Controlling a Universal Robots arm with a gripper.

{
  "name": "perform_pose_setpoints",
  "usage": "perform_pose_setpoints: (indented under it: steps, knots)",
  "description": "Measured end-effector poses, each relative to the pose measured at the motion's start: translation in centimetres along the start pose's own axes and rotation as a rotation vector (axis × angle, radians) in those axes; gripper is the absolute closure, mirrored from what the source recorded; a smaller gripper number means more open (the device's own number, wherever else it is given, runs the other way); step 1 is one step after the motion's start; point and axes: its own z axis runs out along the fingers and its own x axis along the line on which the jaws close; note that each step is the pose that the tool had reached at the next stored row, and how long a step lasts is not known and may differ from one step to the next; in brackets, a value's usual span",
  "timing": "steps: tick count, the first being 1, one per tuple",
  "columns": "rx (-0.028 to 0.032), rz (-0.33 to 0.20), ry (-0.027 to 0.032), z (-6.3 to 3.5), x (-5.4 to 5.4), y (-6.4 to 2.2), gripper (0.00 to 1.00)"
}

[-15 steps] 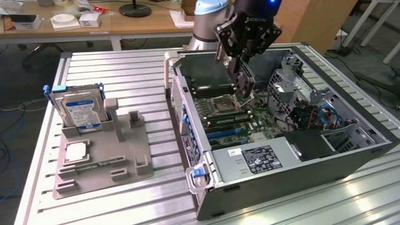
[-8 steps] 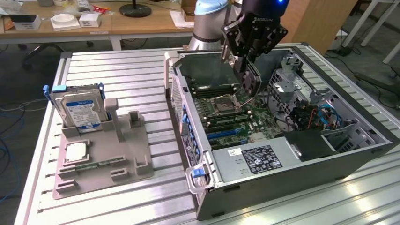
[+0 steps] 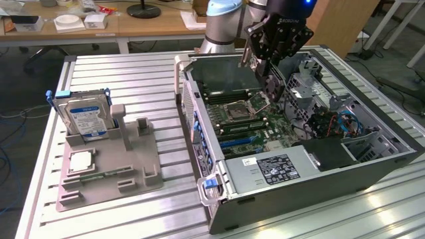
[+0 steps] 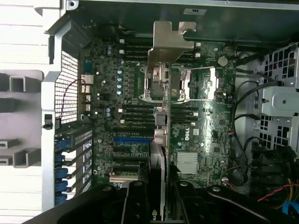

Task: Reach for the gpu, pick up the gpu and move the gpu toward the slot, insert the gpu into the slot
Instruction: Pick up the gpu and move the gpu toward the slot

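Gripper (image 4: 159, 205) fingers pinching the gpu (image 4: 159, 163) edge-on, card held over the motherboard (image 4: 201, 135) inside the open case (image 3: 371, 164), long axis running away from fingers toward its silver bracket (image 4: 170, 42), blue slot (image 4: 133, 139) just beside the card's line

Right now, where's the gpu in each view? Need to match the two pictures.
Exterior view: the gpu hangs in the gripper over the open case, in the upper middle of the picture.
Wrist view: the gpu is seen edge-on through the picture's centre, with its silver bracket at the end far from the gripper.
Shared landmark: the blue slot on the board inside the case.
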Motion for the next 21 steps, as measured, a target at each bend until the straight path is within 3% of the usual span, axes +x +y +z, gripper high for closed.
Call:
perform_pose_setpoints:
  steps: [17,21]
  knots:
    - [0.0000,0.000,0.0000,-0.03,-3.7,-0.06,0.74]
    - [0.0001,0.000,0.0000,-0.03,-3.9,-0.06,0.74]
